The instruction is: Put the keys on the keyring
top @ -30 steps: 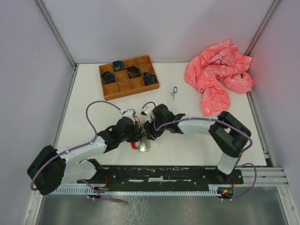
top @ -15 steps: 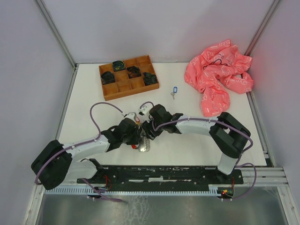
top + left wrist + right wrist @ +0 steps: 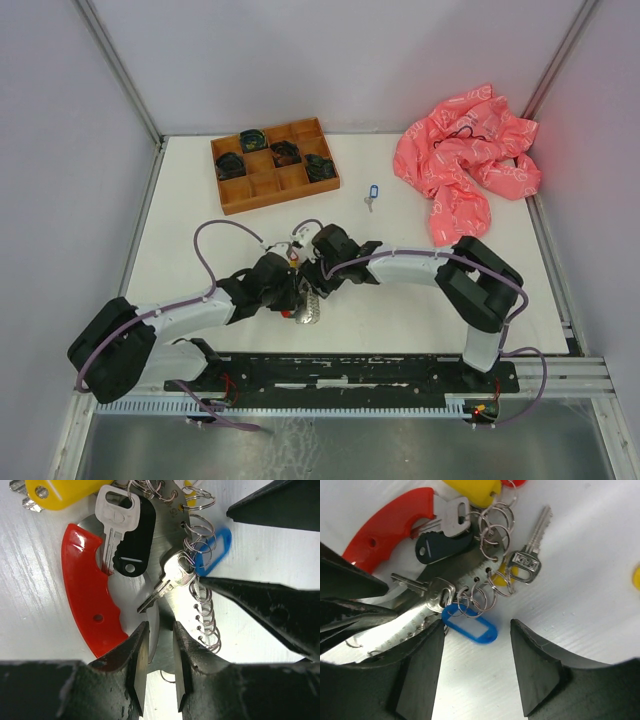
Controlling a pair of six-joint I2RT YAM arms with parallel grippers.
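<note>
— What does the overhead give you?
— I see both arms meeting low in the middle, left claw and right claw over the keyring with its bunch of keys. One blue-tagged key lies well apart, between the wooden tray and the pink bag.
— Left wrist?
— My left claw has its jaws narrowly apart, and an edge of the silvery plate reaches in between. I cannot tell whether they pinch it. The red grip sits just left, with a black-tagged key above.
— Right wrist?
— My right claw gapes and grips nothing. The blue tag lies between its fingertips, hooked into small rings on the plate.
</note>
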